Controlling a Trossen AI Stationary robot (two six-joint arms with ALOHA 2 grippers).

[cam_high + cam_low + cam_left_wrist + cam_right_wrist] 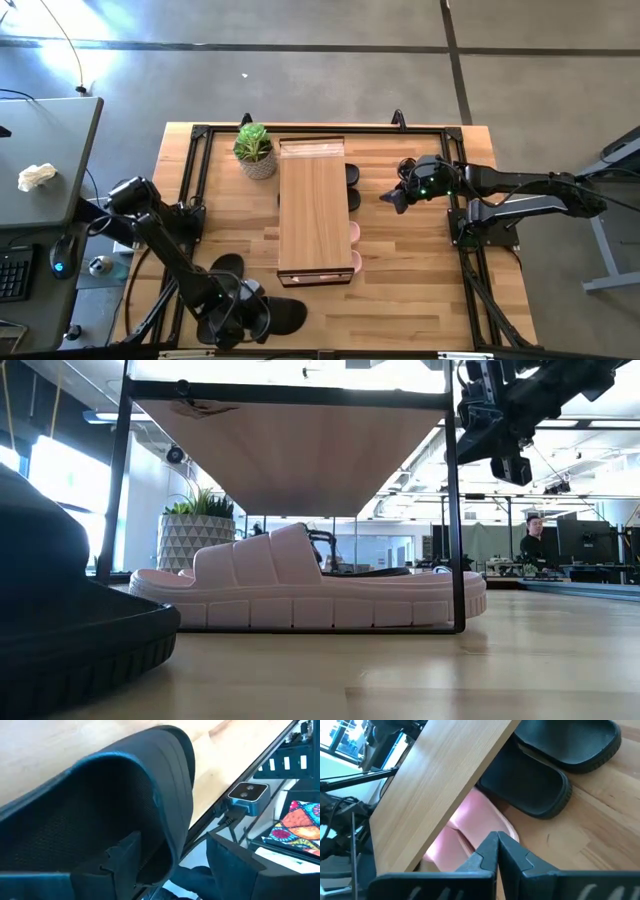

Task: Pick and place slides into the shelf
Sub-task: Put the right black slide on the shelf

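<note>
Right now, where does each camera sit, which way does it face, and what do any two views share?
High: overhead, straight down on the shelf; both arms show.
Low: tabletop level, looking across at a pink slide under the shelf; one arm hangs at upper right.
Left wrist: on the left arm, facing a black slide between its open pincer.
Right wrist: on the right arm, facing the shelf's side over its shut right pincer.
Shared: the low and right wrist views both show pink slides under the shelf.

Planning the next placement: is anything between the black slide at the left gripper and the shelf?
Nothing visible does. The black slide lies at the open left gripper, near the table's front edge. Bare tabletop separates it from the shelf, whose front already holds a pink slide. The right gripper hovers shut beside the shelf.
</note>
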